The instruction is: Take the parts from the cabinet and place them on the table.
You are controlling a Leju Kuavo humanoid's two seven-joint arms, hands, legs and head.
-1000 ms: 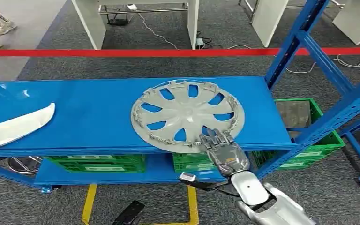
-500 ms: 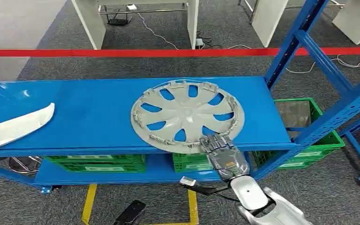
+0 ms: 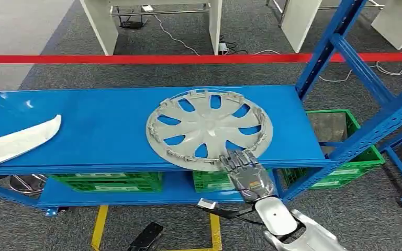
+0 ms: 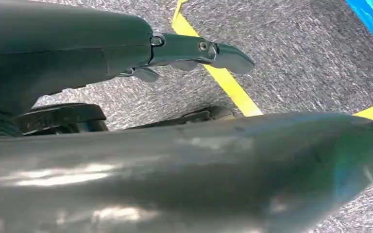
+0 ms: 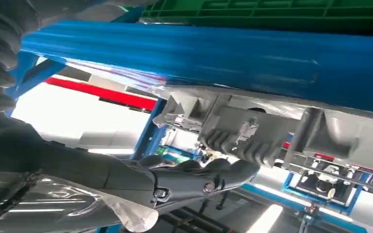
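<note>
Right hand [image 3: 246,170] is placed at the near rim of the grey hubcap [image 3: 208,128], fingers laid flat and spread over the edge; nothing is gripped. Hubcap lies flat on the blue shelf [image 3: 99,130], overhanging its front edge slightly. White curved part [image 3: 18,142] rests at the shelf's far left. Green crates [image 3: 107,182] sit on the lower level. Left hand [image 4: 194,51]: nothing is held.

The blue shelf [image 3: 99,130] carries a grey wheel cover [image 3: 209,129] lying flat near its front edge, and a white curved panel [image 3: 15,142] at its left end.
</note>
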